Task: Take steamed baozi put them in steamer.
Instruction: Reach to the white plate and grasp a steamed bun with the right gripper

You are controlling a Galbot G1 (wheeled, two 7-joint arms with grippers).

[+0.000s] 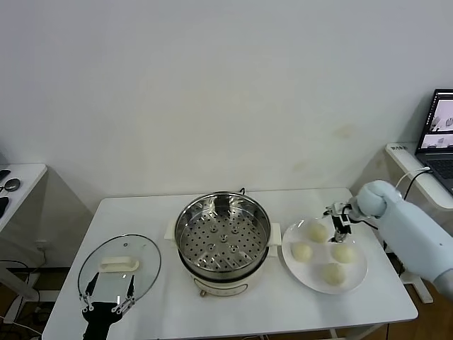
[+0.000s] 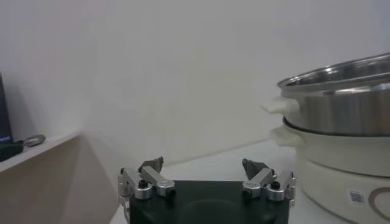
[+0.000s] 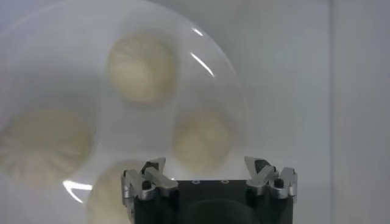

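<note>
Several pale baozi lie on a white plate at the table's right: one at the back, one on the left, one on the right, one at the front. The steel steamer stands in the table's middle with nothing on its perforated floor; it also shows in the left wrist view. My right gripper hovers open above the plate's back part, empty; in its wrist view a baozi lies just ahead of it. My left gripper is open and empty at the table's front left.
A round glass lid with an oblong white handle lies flat at the front left, under my left gripper. A laptop sits on a side table at far right. Another small table stands at far left.
</note>
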